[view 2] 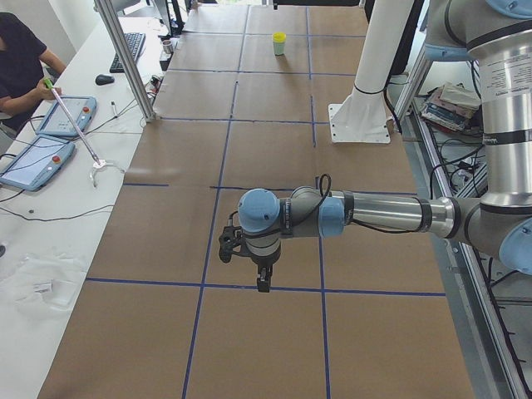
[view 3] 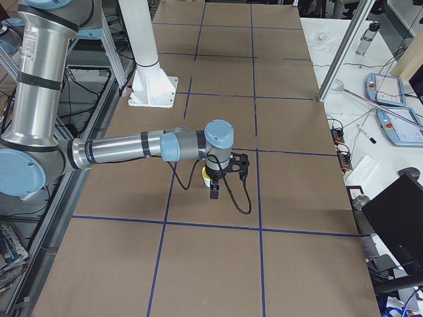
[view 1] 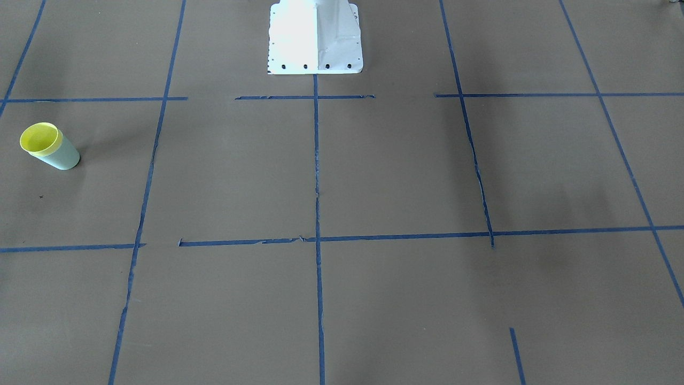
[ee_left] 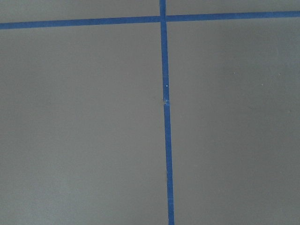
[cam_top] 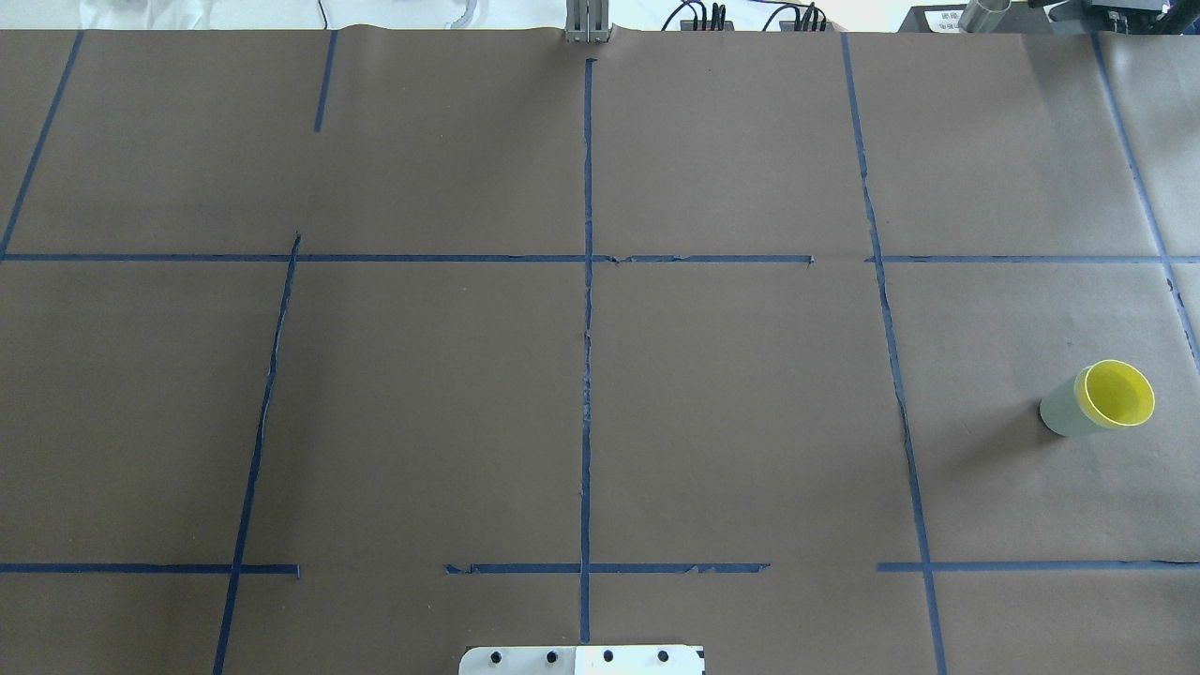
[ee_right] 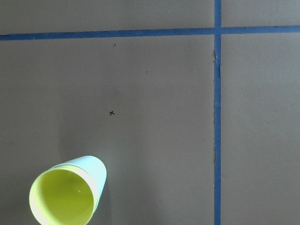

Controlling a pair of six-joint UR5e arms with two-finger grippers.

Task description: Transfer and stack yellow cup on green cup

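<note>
- Currently, at the far left of the front-facing view, the yellow cup [view 1: 40, 138] sits nested inside the green cup [view 1: 64, 156]. Only its bright rim and inner wall show above the pale green side. The stacked pair stands upright on the brown table [view 1: 406, 171], left of the nearest line of blue tape [view 1: 316, 160].
- Moving right, a white base [view 1: 315, 37] stands at the top centre of that view. Right of it there is only brown surface and the tape grid. No arm shows in this view.
- From overhead the order is mirrored, and the stacked cups stand near the right edge, at mid height.
- In the left side view, a person [view 2: 21, 66] sits at a white side table in the upper left. In the middle, the left gripper [view 2: 262, 281] points down above the table, close to a tape line. Its arm comes in from the right edge. The cups appear very small at the top centre, well apart from this gripper. I cannot tell whether its fingers are spread or pressed together.
- In the right side view, an arm comes in from the left edge and ends in the right gripper [view 3: 214, 190] at the centre, pointing down. A bit of the yellow cup shows just beside it. I cannot tell from here how its fingers are set.
- The left wrist camera shows only brown surface and crossing tape.
- The right wrist camera shows the nested cups at the lower left and a tape crossing at the upper right.
</note>
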